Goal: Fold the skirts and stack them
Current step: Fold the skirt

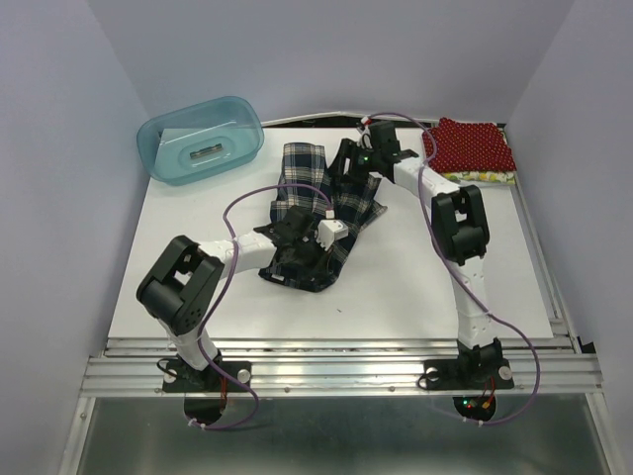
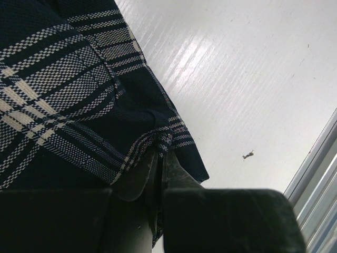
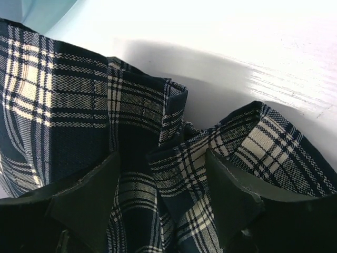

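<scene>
1. While our left gripper (image 2: 159, 158) pinches the pleated navy, white and green plaid cloth skirt (image 1: 315, 198) tight, we see it crumpled in the middle of the white table (image 1: 425, 287).
2. Our right gripper (image 3: 162, 163) holds its jaws wide apart over the skirt's 1 o'clock edge.

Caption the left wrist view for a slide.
Left gripper shut on the edge of the plaid skirt, white table beyond.

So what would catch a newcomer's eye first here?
A crumpled plaid skirt lies in the middle, with the left gripper pinched shut on one edge and the right gripper open over its far folds. A red dotted skirt sits folded far right; a teal tub stands far left.
</scene>
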{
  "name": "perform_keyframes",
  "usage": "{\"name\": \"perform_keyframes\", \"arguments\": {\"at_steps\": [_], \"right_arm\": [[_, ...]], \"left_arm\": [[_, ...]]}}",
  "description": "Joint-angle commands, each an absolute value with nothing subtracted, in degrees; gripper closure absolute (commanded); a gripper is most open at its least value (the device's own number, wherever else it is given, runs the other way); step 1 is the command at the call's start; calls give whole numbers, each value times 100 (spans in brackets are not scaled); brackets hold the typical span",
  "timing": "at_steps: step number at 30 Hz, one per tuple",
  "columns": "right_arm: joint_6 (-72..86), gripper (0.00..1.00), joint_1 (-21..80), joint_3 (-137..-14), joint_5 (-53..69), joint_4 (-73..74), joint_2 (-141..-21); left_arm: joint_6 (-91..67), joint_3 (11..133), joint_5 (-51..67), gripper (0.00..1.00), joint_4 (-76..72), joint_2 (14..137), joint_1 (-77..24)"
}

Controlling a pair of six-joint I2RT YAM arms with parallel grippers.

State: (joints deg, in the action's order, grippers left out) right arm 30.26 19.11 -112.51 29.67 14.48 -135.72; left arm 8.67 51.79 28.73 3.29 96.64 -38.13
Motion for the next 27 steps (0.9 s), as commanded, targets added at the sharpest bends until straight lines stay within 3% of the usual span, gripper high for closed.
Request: {"name": "perform_keyframes", "arguments": {"at_steps": [1, 6, 9, 10, 15, 21, 27], "right_arm": [[2883, 30, 1994, -11575, 2760, 1116, -13632], [2593, 37, 2101, -11900, 2312, 1371, -13825], [2593, 58, 2101, -11927, 2031, 1529, -13913], [2619, 71, 2101, -11883, 1969, 1547, -13878], [2619, 98, 2101, -11918, 2021, 1521, -13388], [2794, 99, 1899, -11866, 2004, 1503, -12693], [2936, 99, 1521, -11024, 1987, 1503, -11770]], "left_arm": [[896, 5229, 2751, 100, 554, 9888, -3806], [879, 5238, 2707, 100, 563, 9932, -3797], [844, 5273, 2733, 100, 606, 9993, -3727], [792, 5282, 2751, 100, 606, 10037, -3674], [694, 5274, 2891, 100, 606, 10099, -3454], [659, 5230, 2839, 100, 563, 9984, -3401], [572, 5142, 2813, 100, 475, 9862, -3375]]}}
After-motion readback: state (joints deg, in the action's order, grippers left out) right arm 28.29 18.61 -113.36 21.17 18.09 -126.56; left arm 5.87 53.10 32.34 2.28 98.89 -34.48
